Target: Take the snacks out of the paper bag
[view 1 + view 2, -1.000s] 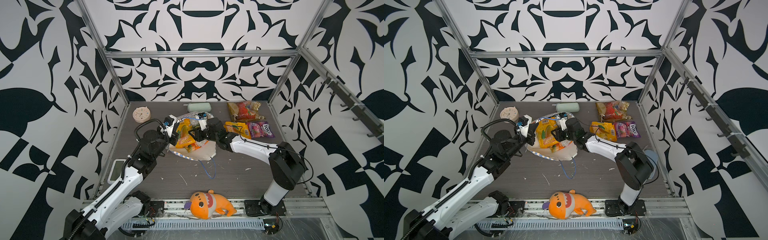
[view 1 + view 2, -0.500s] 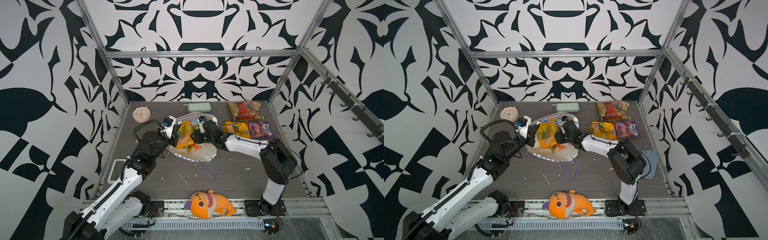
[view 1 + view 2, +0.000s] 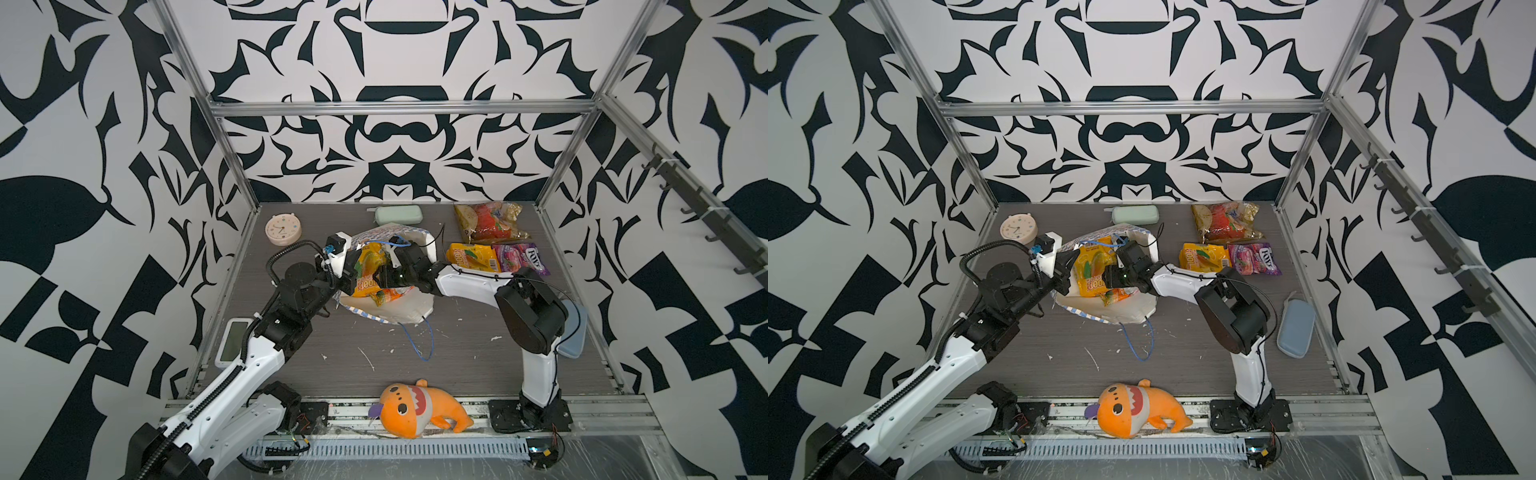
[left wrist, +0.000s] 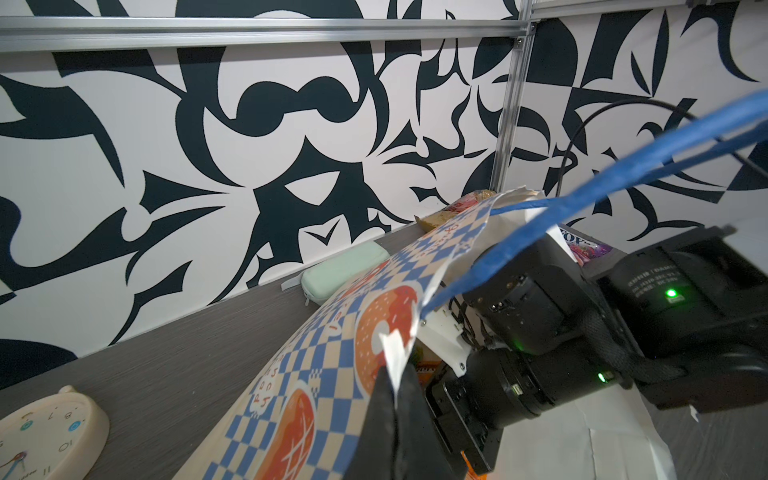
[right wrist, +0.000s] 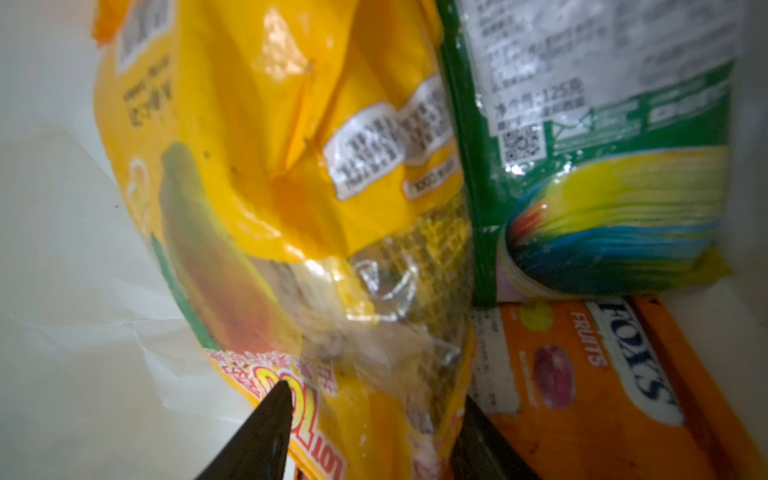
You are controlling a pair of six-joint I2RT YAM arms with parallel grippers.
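Right gripper (image 3: 386, 276) reaches into the mouth of the paper bag (image 3: 390, 313), standing upright mid-table, just over a yellow packet (image 3: 370, 266). Left wrist view: left gripper (image 4: 390, 388) is pinched tight on the bag's torn rim. Right wrist view only: jaws spread, tips straddling the yellow packet's end. A green packet (image 5: 602, 166) and an orange Fox's packet (image 5: 602, 395) sit beside it, inside.

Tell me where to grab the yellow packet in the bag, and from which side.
I'd pinch the yellow packet by the end nearest the bag mouth, coming straight in through the mouth. That end is thin and points at the open right gripper; the left gripper holds the rim apart.
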